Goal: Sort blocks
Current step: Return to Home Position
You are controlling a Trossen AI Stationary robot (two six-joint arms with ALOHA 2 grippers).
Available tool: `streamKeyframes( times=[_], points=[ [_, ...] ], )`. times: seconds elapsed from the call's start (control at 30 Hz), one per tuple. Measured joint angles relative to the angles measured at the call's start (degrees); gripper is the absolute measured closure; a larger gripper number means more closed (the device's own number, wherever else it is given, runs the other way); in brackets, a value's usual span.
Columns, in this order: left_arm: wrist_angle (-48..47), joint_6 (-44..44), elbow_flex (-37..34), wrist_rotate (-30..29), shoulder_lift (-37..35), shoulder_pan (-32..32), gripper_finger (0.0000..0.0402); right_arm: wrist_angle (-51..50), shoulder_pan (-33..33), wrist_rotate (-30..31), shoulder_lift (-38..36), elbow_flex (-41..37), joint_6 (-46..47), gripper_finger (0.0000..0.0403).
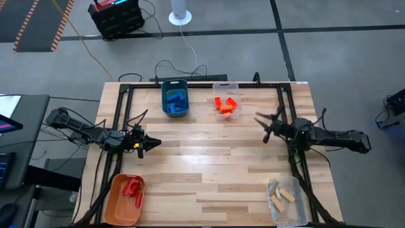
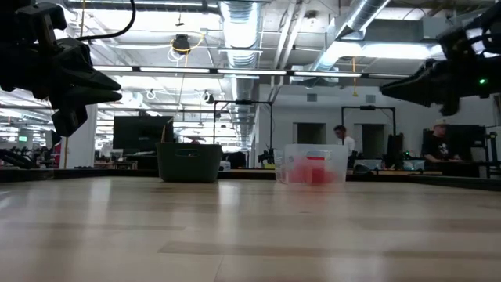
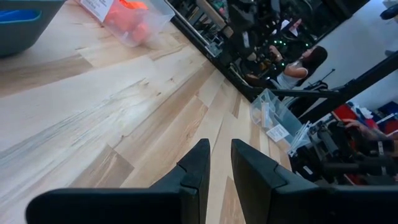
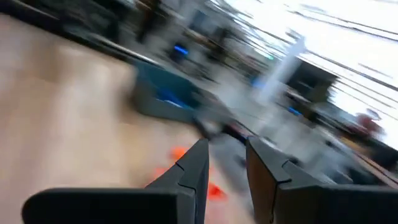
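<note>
The blocks lie sorted in four bins. Blue blocks [image 1: 176, 101] are in the teal bin [image 1: 166, 88] at the far edge, with orange blocks [image 1: 225, 105] in a clear bin [image 1: 226, 87] beside it. Red blocks [image 1: 132, 187] rest in the orange bin [image 1: 116, 204] at the near left. Plain wood blocks [image 1: 282, 196] sit in a clear bin [image 1: 296, 214] at the near right. My left gripper [image 1: 155, 143] [image 3: 219, 144] hovers over the table's left part, narrowly open, nothing between its fingers. My right gripper [image 1: 261, 124] [image 4: 227, 144] hovers at the right, pointing toward the far bins, open and empty.
Bare wooden tabletop [image 1: 209, 158] spreads between the two grippers and the four bins. Black frame rails [image 1: 118, 114] run along the table's left, far and right edges. People [image 2: 342, 139] stand in the room behind the table.
</note>
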Motion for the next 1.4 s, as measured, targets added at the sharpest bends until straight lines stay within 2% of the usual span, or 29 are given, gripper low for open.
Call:
streamKeyframes(
  times=[0.07,0.13,0.27,0.37,0.47,1.4],
  points=[
    [0.0,0.0,0.0,0.0,0.0,0.0,0.0342,-0.5,-0.7,-6.3,-0.3,0.0,2.3,0.0304],
    [0.0,0.0,0.0,0.0,0.0,0.0,0.0342,-0.8,-2.1,-9.3,-1.1,0.0,7.9,0.0304],
    [0.0,0.0,0.0,0.0,0.0,0.0,0.0342,0.3,-5.9,-9.9,-4.1,0.0,19.1,0.0304],
    [-0.1,0.0,0.0,0.0,0.0,0.0,0.0342,2.3,-7.8,-9.0,-3.1,0.1,23.9,0.0304],
    [-0.2,0.0,0.0,0.0,0.0,0.0,0.0342,0.1,-9.0,-9.0,-2.7,0.3,26.7,0.0304],
    [0.0,0.0,0.0,0.0,0.0,0.0,0.0342,-0.7,-9.5,-9.0,-2.7,0.5,26.9,0.0304]
  ],
)
